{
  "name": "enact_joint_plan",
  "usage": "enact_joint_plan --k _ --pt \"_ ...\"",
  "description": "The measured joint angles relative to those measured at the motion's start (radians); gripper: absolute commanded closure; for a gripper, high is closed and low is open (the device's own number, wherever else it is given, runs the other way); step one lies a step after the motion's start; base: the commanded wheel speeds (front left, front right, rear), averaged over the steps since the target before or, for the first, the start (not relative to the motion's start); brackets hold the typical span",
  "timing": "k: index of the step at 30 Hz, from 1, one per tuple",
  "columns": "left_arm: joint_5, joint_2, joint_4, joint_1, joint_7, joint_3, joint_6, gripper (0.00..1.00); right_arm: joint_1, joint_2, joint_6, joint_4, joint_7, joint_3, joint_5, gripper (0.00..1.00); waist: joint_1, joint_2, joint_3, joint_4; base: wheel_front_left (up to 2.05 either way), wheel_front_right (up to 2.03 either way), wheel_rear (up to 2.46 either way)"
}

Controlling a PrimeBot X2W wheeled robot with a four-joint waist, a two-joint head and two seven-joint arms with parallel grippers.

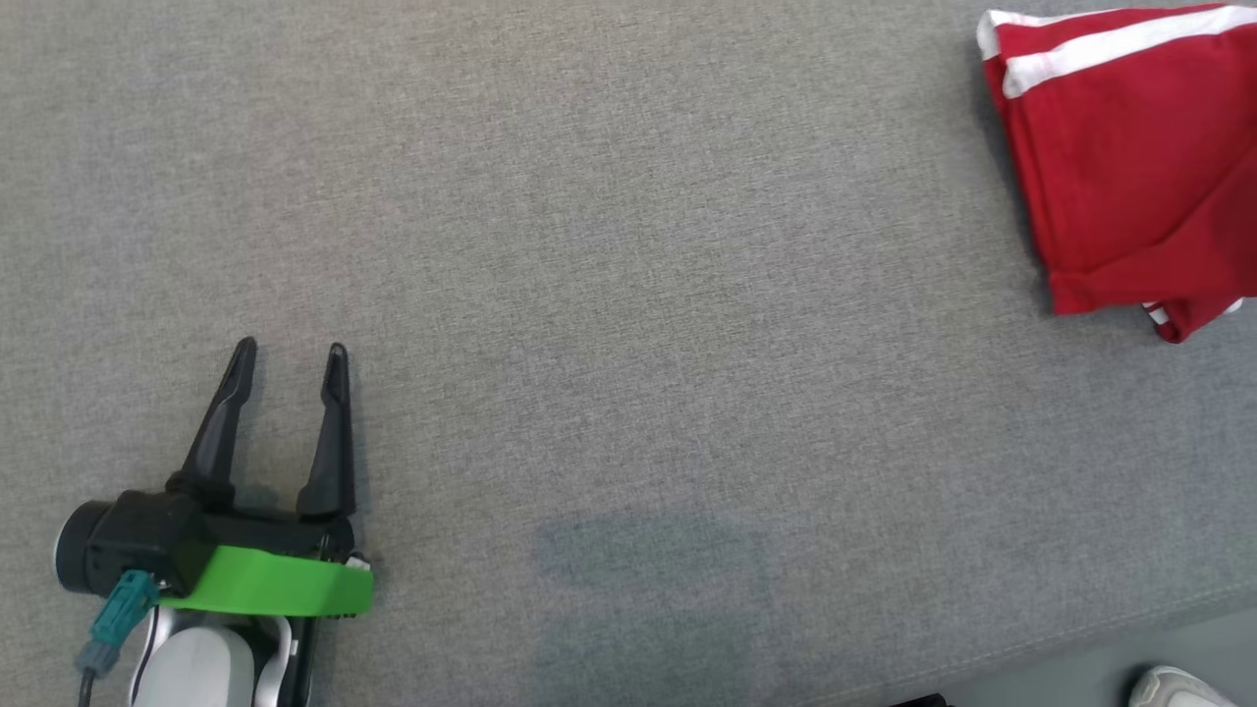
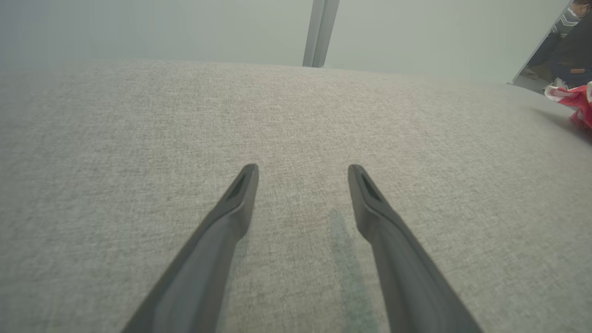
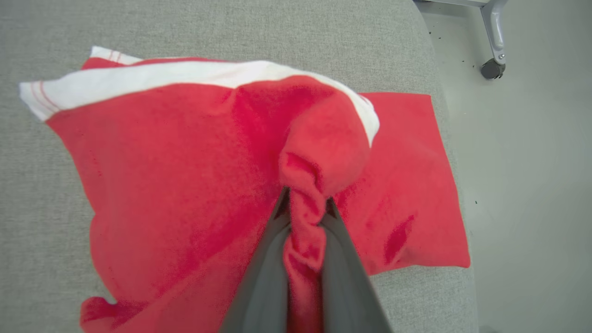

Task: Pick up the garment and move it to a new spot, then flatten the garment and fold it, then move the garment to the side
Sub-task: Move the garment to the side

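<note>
Garment (image 1: 1129, 167) numbered one: a red piece with two white stripes, folded over itself, at the far upper right of the head view on the grey fabric surface (image 1: 628, 295).

At the lower left of that view sat the left gripper (image 1: 291, 349), with one green band (image 1: 270, 584) across its body. Its two dark fingers were spread apart and grasped nothing. In the left wrist view the left gripper (image 2: 303, 169) was low over the grey weave, and the garment (image 2: 578, 99) showed well apart at the right edge, with one person (image 2: 571, 41) seated beyond it.

Further right, in the right wrist view, the right gripper (image 3: 306, 199) was clamped on one bunched ridge of the garment (image 3: 185, 175), red cloth squeezed between its two fingers while the rest lay spread on the surface near its edge. One caster wheel (image 3: 490, 69) stood on the pale floor beyond. One pale shoe (image 1: 1174, 687) showed at the head view's lower right corner.
</note>
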Motion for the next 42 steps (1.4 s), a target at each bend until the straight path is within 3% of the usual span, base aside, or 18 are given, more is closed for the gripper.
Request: enact_joint_plan --k 10,11,12,13,22,28,34,42 --pt "-0.004 -0.006 0.017 -0.038 0.000 -0.023 0.000 0.00 -0.053 0.005 0.000 0.167 -0.124 0.043 -0.217 1.00 0.0000 0.0000 0.024 0.049 0.00 0.00 0.00" --pt "-0.007 -0.008 0.018 -0.038 0.000 -0.023 0.000 0.00 -0.057 -0.003 0.000 0.176 -0.133 0.056 -0.234 0.84 0.0000 0.0000 0.025 0.054 0.00 0.00 0.00" --pt "-0.008 -0.010 0.019 -0.038 0.000 -0.023 0.000 0.00 -0.062 -0.008 0.000 0.185 -0.146 0.063 -0.254 0.56 0.0000 0.0000 0.026 0.059 0.00 0.00 0.00" --pt "-0.009 -0.012 0.020 -0.038 0.000 -0.022 0.000 0.00 -0.067 -0.014 0.000 0.196 -0.161 0.066 -0.274 0.00 0.0000 0.0000 0.026 0.063 0.00 0.00 0.00" --pt "-0.010 -0.032 0.033 -0.034 0.000 -0.022 0.000 0.00 -0.075 -0.041 0.000 0.322 -0.266 0.026 -0.440 0.00 0.0000 0.0000 -0.008 0.080 0.00 0.00 0.00" --pt "-0.014 -0.036 0.044 -0.005 0.000 -0.010 0.000 0.00 -0.060 0.033 0.000 0.342 -0.417 -0.101 -0.498 0.00 0.0000 0.0000 -0.055 0.081 0.00 0.00 0.00" --pt "-0.019 -0.039 0.058 0.039 0.000 0.018 0.000 0.00 0.016 0.150 0.000 0.204 -0.619 -0.146 -0.458 0.00 0.0000 0.0000 -0.127 0.081 0.00 0.00 0.00" --pt "-0.008 -0.048 0.079 0.078 0.000 0.059 0.000 0.00 0.323 0.274 0.000 -0.075 -0.769 -0.204 -0.421 0.00 0.0000 0.0000 -0.241 0.096 0.00 0.00 0.00"
